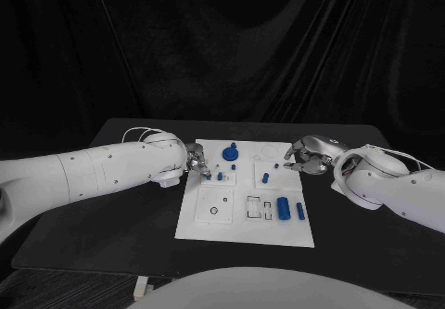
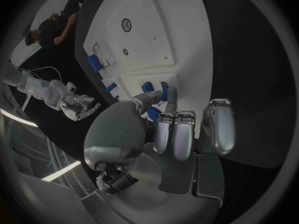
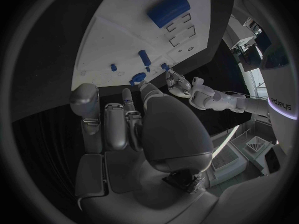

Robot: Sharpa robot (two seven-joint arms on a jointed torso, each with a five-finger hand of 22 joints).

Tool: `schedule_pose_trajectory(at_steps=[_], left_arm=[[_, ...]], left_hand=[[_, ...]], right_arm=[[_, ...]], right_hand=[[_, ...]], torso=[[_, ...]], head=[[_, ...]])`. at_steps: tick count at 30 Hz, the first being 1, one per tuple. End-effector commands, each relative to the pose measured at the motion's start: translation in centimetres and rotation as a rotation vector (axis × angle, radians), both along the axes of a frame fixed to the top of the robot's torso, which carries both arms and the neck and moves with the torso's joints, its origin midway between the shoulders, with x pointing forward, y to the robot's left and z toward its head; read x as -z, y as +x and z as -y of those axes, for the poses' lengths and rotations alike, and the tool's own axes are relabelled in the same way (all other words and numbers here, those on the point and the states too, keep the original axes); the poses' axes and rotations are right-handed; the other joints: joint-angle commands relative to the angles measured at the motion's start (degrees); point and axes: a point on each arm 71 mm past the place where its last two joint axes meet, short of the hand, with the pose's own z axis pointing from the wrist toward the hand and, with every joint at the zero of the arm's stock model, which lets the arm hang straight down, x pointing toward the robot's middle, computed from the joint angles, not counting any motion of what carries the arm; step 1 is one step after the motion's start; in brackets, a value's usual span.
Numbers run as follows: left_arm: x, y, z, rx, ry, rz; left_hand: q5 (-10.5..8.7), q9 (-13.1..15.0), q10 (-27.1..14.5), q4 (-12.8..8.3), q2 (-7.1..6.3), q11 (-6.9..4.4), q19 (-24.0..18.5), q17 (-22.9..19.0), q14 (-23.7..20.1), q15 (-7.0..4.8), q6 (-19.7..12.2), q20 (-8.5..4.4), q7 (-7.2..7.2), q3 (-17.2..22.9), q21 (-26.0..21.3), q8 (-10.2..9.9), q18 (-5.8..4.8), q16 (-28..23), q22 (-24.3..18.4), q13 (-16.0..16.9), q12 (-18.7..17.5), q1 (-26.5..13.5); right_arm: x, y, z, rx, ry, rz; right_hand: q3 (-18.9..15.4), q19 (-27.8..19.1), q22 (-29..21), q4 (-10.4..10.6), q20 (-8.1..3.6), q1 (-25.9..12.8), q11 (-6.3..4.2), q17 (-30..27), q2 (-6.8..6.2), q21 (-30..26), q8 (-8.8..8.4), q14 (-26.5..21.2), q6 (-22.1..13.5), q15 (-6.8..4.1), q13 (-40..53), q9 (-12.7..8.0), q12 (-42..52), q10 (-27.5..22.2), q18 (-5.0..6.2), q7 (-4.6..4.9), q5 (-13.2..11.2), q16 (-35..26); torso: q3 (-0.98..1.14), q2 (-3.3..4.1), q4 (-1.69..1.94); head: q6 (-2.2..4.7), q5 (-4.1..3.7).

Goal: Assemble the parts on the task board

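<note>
Left hand point(image 1: 197, 162) pinches a small blue part point(image 1: 220, 175) on the task board point(image 1: 243, 228); right hand point(image 1: 306, 156) hovers empty, fingers apart.

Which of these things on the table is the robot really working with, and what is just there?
Part of the job:
task board
blue parts, such as the round one and the two cylinders
left hand
right hand

Just there:
black table
dark curtain

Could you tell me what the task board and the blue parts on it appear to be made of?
Task board: probably matte white plastic, judging by its flat, even, glare-free surface with cut recesses. Blue parts, such as the large cylinder: likely plastic, uniformly coloured and smooth with a dull sheen.
</note>
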Motion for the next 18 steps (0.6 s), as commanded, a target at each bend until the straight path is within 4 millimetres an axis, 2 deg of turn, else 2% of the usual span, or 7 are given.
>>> schedule_pose_trajectory(at_steps=[1, 9, 18], left_arm=[[0.65, -0.49, 0.27, 0.026, 0.003, -0.033], [0.72, -0.67, 0.29, 0.035, 0.005, -0.044], [0.77, -0.81, 0.22, 0.039, 0.008, -0.052]], left_hand=[[-0.37, -0.10, 5.95, -5.06, 0.32, -0.05, -0.03, 15.09, 5.95, -0.25, 0.77, 0.13, -0.82, 4.63, -0.22, -0.27, 0.28, 0.15, 10.61, 15.07, -0.03, -0.15], [-0.34, -0.24, 5.95, -5.23, 0.22, -0.12, -0.02, 15.09, 5.95, -0.27, 1.06, 0.12, -0.93, 4.51, -0.23, -0.25, 0.28, 0.15, 10.61, 15.07, -0.03, -0.03], [1.19, -0.77, 5.95, -5.93, 0.11, -0.29, -0.09, 15.09, 5.95, -0.43, 1.77, 0.00, -1.05, 4.66, -0.40, -0.30, 0.32, 0.15, 10.58, 15.07, -0.03, 0.49]], right_arm=[[0.11, 0.02, 0.10, 0.018, -0.006, -0.002], [0.13, 0.04, 0.06, 0.019, -0.006, -0.002], [0.22, 0.03, 0.02, 0.019, -0.007, -0.004]], right_hand=[[0.07, -0.48, 5.65, -0.21, -0.12, 0.65, 0.39, 1.65, -0.06, -0.39, -0.17, 2.88, 0.16, 0.41, 10.66, -0.08, -0.34, 2.43, 0.64, 0.27, 0.54, -0.46], [0.11, -0.52, 5.62, -0.27, -0.12, 0.70, 0.39, 1.55, -0.07, -0.56, -0.18, 2.85, 0.16, 0.41, 10.54, -0.09, -0.43, 2.34, 0.67, 0.27, 0.67, -0.56], [0.14, -0.60, 5.54, -0.29, -0.12, 0.73, 0.39, 1.32, -0.08, -0.87, -0.19, 2.79, 0.15, 0.41, 10.41, -0.10, -0.52, 2.24, 0.72, 0.28, 0.73, -0.78]], torso=[[-0.01, -0.01, 0.01], [0.01, -0.03, -0.01], [0.01, 0.00, 0.04]], head=[[-0.01, -0.05], [-0.01, 0.00], [-0.01, 0.15]])
